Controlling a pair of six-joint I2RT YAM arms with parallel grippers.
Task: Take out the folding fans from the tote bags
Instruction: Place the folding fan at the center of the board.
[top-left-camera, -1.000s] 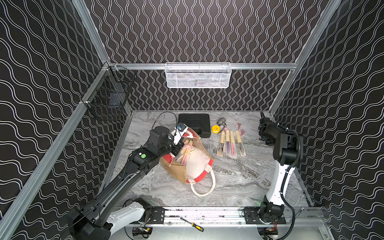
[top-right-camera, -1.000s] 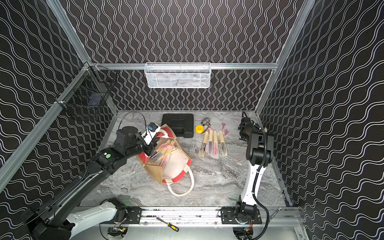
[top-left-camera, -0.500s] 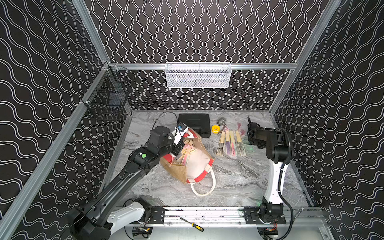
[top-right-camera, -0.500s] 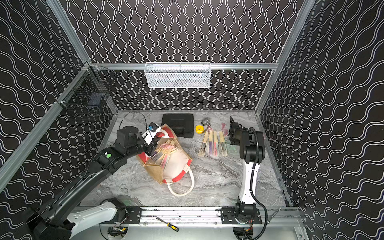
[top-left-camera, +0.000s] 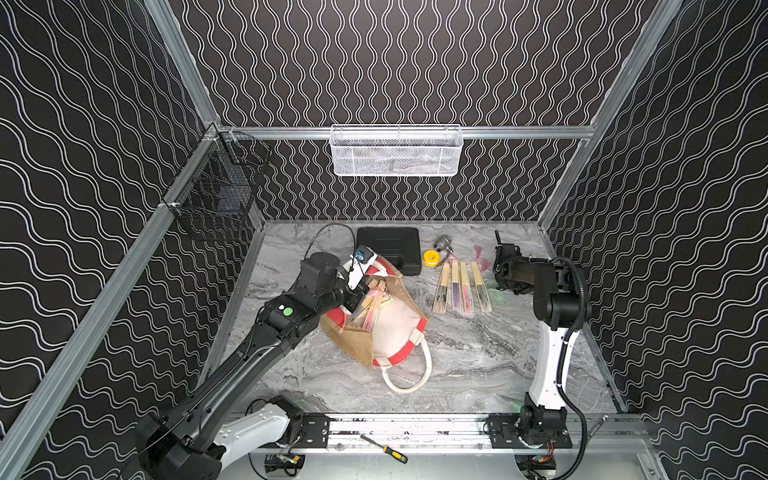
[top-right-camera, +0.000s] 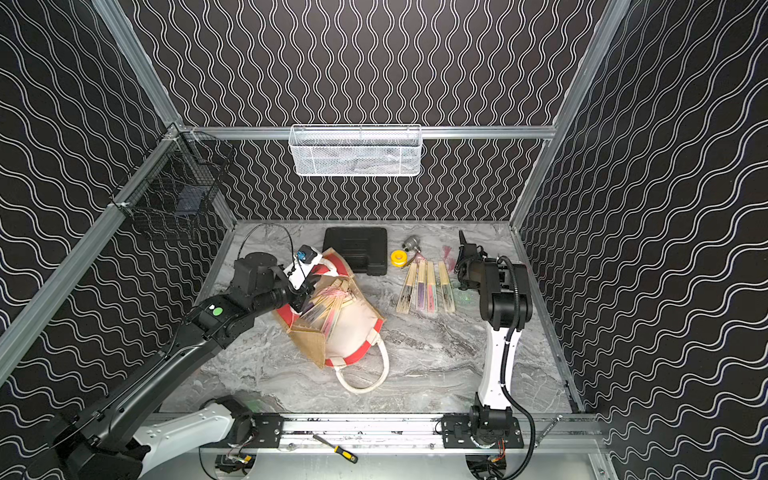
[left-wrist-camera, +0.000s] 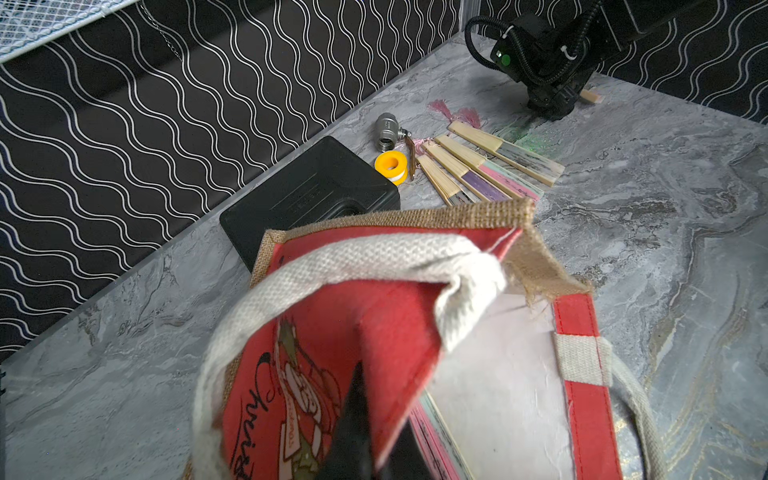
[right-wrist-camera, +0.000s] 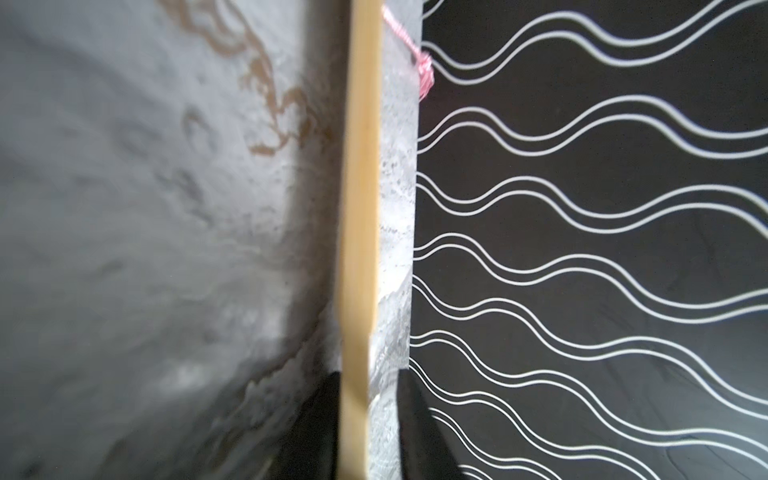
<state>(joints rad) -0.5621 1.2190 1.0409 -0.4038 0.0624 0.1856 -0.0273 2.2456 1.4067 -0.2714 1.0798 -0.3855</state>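
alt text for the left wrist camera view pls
Close up, the left hand pinches the red printed panel of a jute tote bag, with closed fans showing inside it. Beyond it on the marble table lie a black case, a yellow tape roll and a row of folding fans.

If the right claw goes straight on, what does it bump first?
Probably the grey marble table top, before the black wavy-lined wall; the pale bamboo fan between its jaws pokes out ahead.
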